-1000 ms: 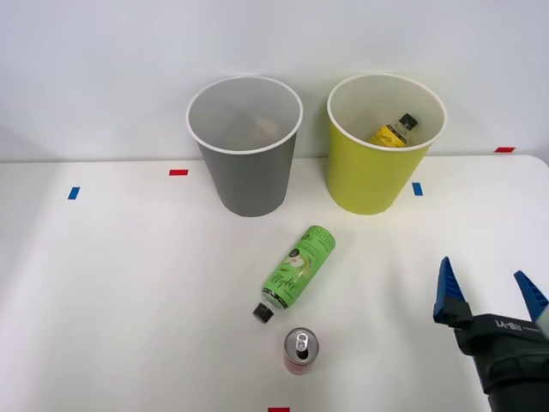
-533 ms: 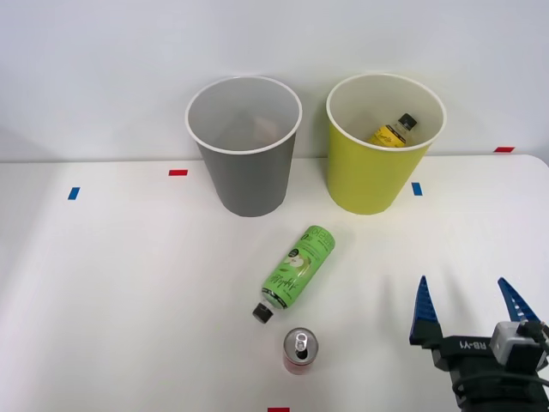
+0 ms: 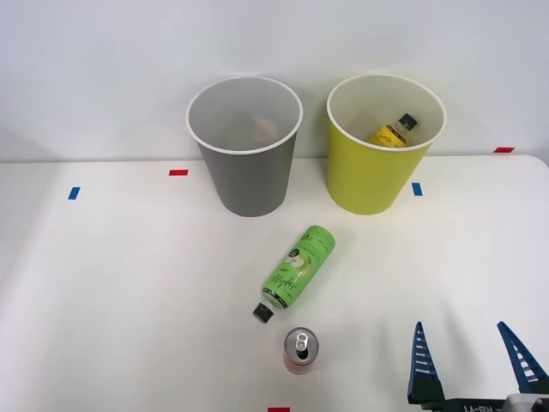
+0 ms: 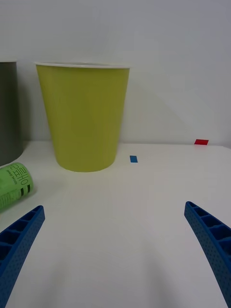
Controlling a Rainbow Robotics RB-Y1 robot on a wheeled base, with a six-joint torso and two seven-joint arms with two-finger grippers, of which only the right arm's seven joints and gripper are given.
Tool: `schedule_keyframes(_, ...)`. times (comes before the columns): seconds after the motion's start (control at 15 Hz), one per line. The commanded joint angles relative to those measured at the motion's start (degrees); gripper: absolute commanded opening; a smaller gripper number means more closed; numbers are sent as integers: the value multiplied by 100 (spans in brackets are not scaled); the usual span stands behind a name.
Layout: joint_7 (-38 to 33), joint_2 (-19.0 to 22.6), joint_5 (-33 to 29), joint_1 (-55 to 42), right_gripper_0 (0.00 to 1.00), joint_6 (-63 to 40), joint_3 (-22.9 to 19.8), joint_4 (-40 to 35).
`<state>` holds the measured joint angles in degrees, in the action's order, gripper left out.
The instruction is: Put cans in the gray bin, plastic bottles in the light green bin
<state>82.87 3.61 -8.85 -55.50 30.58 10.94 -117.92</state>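
Gripper (image 3: pixel 473 360) spread | green bottle (image 3: pixel 297 271) label unreadable | red can (image 3: pixel 300 349) upright

Green bottle (image 3: pixel 298 267) lying, red can (image 3: pixel 300 349) upright nr it

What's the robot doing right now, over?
Right gripper open, empty, well above table. Green bottle lying down, red can upright beside its cap. Yellow bottle in light green bin. Path clear.
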Motion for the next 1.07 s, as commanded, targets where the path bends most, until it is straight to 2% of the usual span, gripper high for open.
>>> schedule_keyframes(0.07,-17,16,86,242,100,774,-57,709)
schedule_keyframes(0.33,124,34,-29,268,100,1029,31,1114)
schedule_keyframes(1.07,221,183,-20,180,100,993,93,1140)
